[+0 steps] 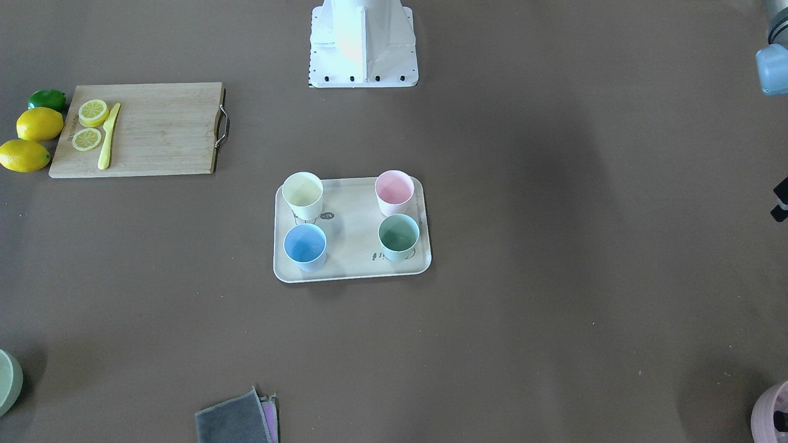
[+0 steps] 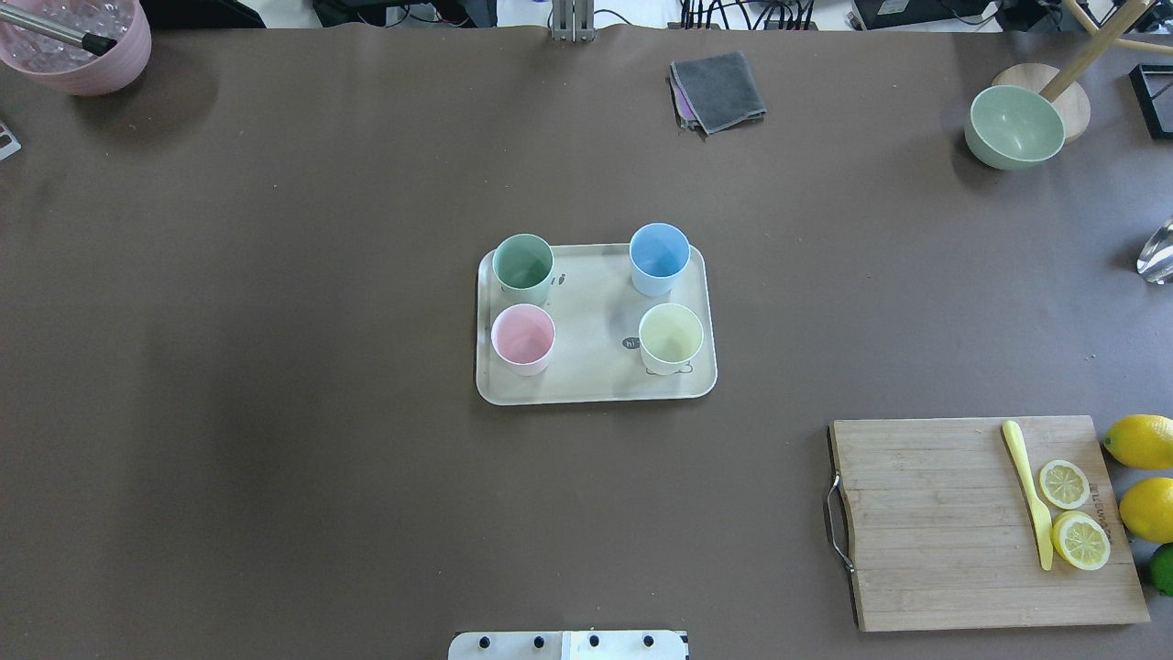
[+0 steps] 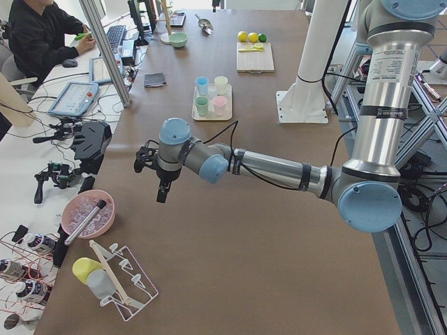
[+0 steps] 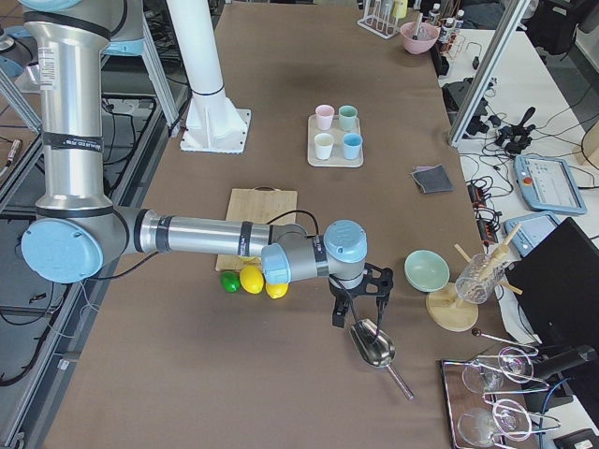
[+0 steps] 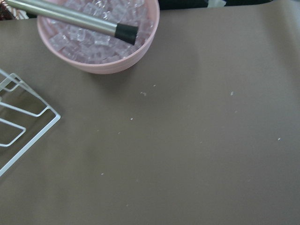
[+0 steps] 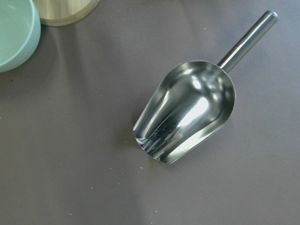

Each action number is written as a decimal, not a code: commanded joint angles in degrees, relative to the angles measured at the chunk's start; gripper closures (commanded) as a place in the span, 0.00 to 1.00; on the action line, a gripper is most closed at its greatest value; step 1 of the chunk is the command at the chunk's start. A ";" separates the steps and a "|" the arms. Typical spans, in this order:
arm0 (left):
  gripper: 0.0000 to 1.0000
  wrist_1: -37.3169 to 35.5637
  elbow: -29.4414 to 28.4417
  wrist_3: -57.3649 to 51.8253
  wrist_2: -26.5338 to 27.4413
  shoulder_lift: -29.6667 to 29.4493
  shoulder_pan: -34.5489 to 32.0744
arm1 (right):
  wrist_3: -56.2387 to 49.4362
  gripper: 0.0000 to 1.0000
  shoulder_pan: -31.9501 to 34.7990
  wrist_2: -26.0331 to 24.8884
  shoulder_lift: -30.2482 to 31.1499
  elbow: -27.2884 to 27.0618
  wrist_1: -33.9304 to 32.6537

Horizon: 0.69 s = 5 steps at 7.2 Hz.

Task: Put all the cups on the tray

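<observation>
The beige tray (image 2: 596, 371) lies in the middle of the table. Four cups stand upright on it, one near each corner: mint green (image 2: 523, 264), light blue (image 2: 659, 254), light pink (image 2: 523, 335) and pale yellow (image 2: 671, 335). They also show in the front view: yellow (image 1: 303, 192), pink (image 1: 394, 189), blue (image 1: 305, 244), green (image 1: 399, 235). My left gripper (image 3: 159, 185) hangs over the table's left end, far from the tray. My right gripper (image 4: 356, 304) hangs over the right end. Both are open.
A wooden cutting board (image 2: 944, 522) holds a yellow knife and lemon slices, with whole lemons (image 2: 1141, 440) beside it. A green bowl (image 2: 1014, 126), a grey cloth (image 2: 719, 87), a pink bowl of ice (image 2: 78, 46) and a metal scoop (image 6: 187, 112) lie around the edges.
</observation>
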<state>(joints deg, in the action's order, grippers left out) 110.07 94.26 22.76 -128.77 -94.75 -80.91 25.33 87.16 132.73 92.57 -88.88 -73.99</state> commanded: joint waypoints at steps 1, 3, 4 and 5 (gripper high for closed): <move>0.02 -2.05 -2.75 -3.85 -8.05 0.88 -5.03 | -0.63 0.00 3.18 2.00 0.51 -0.94 -3.32; 0.02 -4.23 -0.66 -4.30 -8.43 0.88 -5.31 | -0.81 0.00 1.54 2.71 0.59 -10.12 -14.01; 0.02 -7.38 1.78 -4.30 -8.34 0.88 -5.40 | -0.90 0.00 0.74 2.63 0.07 -13.66 -19.03; 0.02 -8.98 3.72 -4.22 -7.91 2.10 -5.31 | -4.20 0.00 0.13 2.45 -0.02 -13.52 -19.26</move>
<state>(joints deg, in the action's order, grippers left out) 103.54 95.58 18.52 -136.96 -93.58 -86.22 23.77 88.18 135.30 92.78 -100.63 -90.61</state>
